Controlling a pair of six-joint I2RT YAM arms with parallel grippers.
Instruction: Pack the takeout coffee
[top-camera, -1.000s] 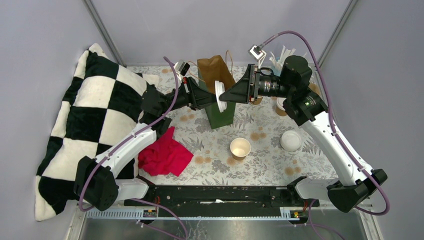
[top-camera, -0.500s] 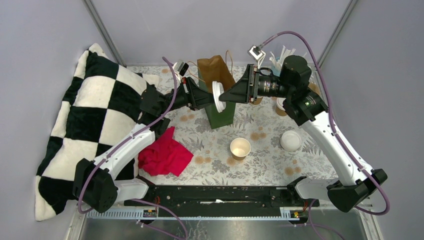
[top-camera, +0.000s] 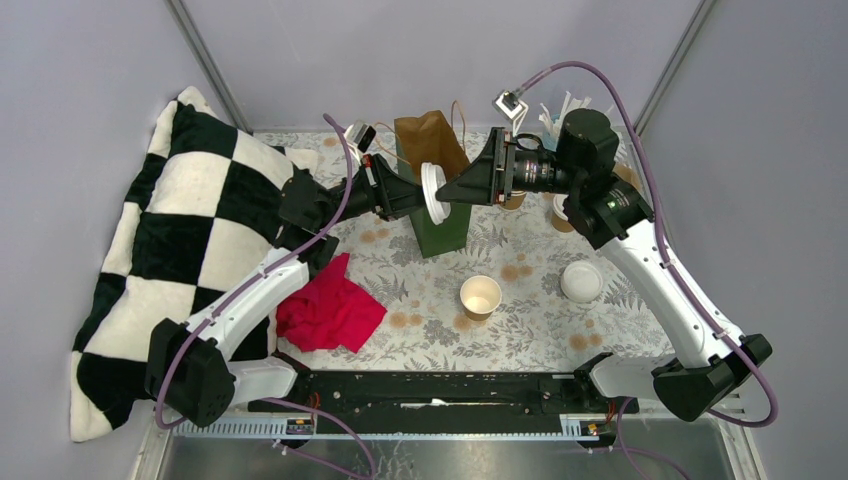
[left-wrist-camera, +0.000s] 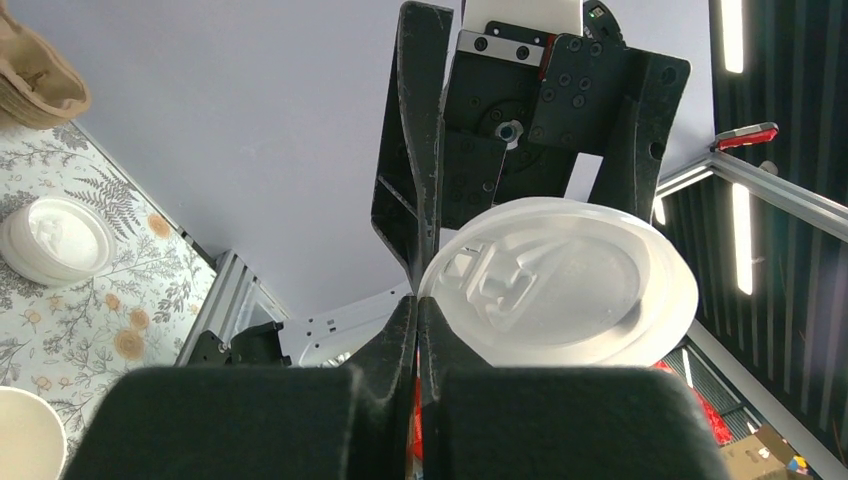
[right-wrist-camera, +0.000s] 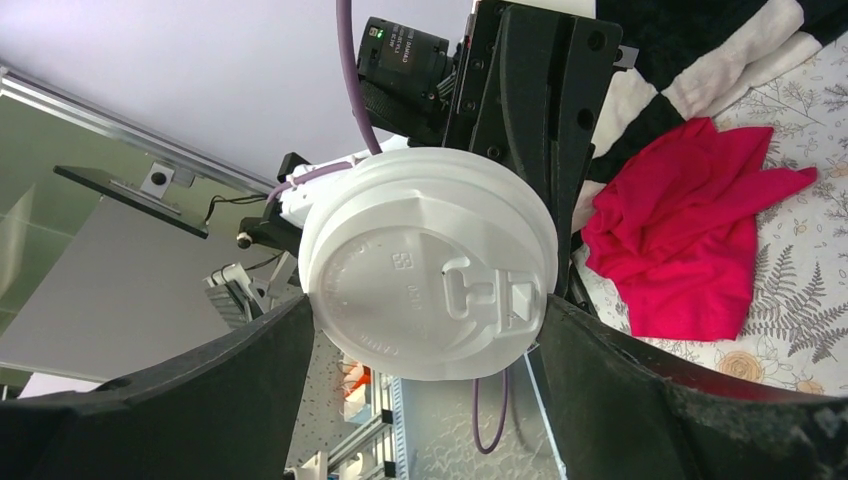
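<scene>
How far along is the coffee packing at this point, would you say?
Barely begun: no lidded cup is visible. In hand: a white lid held between the left hand and right hand by the green bag. Left: lidding the open cup, then bagging it.

1. Top view: the white lid (top-camera: 432, 193), the left gripper (top-camera: 425, 197) and the right gripper (top-camera: 446, 190) cover part of the green bag (top-camera: 443, 232).
2. The right arm (top-camera: 645, 255) hides most of a tan cup (top-camera: 561, 213).
3. Left wrist view: an open cup (left-wrist-camera: 18, 440) is cut off by the corner.
4. Right wrist view: the lid hides the left gripper's fingertips, and it is unclear whether the right gripper presses the rim.
</scene>
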